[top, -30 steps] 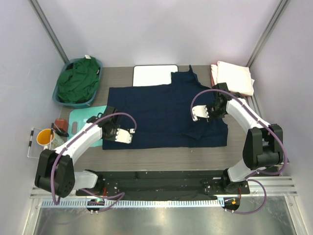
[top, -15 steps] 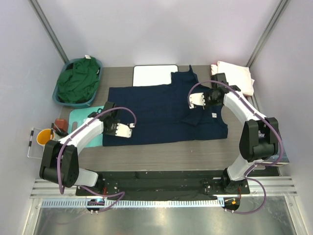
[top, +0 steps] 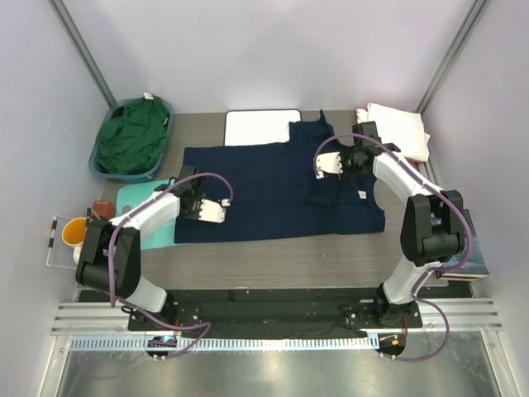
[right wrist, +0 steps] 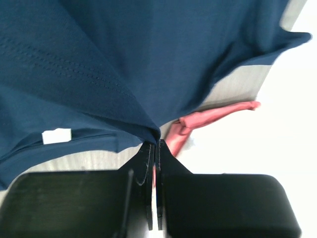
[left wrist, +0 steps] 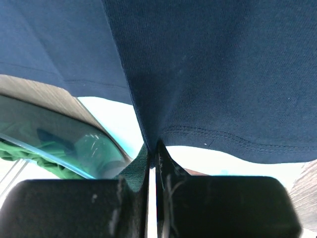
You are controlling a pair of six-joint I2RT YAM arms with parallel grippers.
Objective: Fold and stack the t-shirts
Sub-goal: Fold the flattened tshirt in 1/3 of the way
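The dark navy t-shirt (top: pixel 264 190) lies spread across the middle of the table. My left gripper (top: pixel 187 187) is shut on its near-left hem (left wrist: pixel 213 134). My right gripper (top: pixel 360 154) is shut on a fold of its right side (right wrist: pixel 124 99), lifted and drawn toward the back. The dark green t-shirt (top: pixel 132 136) is bunched in a teal basket at the back left. The cream-white t-shirt (top: pixel 398 132) lies folded at the back right on the salmon-pink one (top: pixel 361 124), which also shows in the right wrist view (right wrist: pixel 198 124).
A white board (top: pixel 260 126) lies at the back, partly under the navy shirt. A flat teal mat (top: pixel 145 219) lies under my left arm. An orange cup (top: pixel 76 231) and small items stand at the left edge.
Both grippers have moved toward the back with navy cloth in them. The right one pulled the shirt's right side up and back; the near hem shifted away from the table's front.
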